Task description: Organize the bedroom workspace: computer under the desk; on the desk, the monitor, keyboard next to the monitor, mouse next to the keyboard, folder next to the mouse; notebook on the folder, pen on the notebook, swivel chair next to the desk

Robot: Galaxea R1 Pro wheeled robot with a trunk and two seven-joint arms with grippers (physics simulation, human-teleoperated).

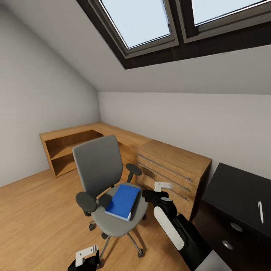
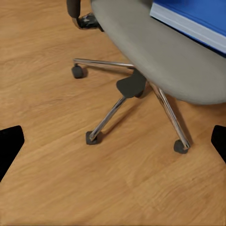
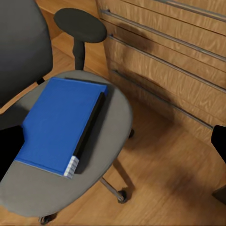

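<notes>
The grey swivel chair stands on the wood floor in mid-room, and the blue folder lies flat on its seat. My right gripper hovers open just right of the seat's edge, level with the folder, touching nothing. Low beside the chrome chair base hangs my left gripper, open and empty, in front of the seat and clear of it. At the right is a corner of the black desk with the white pen on it.
A light wood cabinet with drawers stands just behind the chair, joined to an open wood shelf unit along the left wall. The desk's dark drawers carry round silver knobs. A sloped ceiling with skylights is overhead.
</notes>
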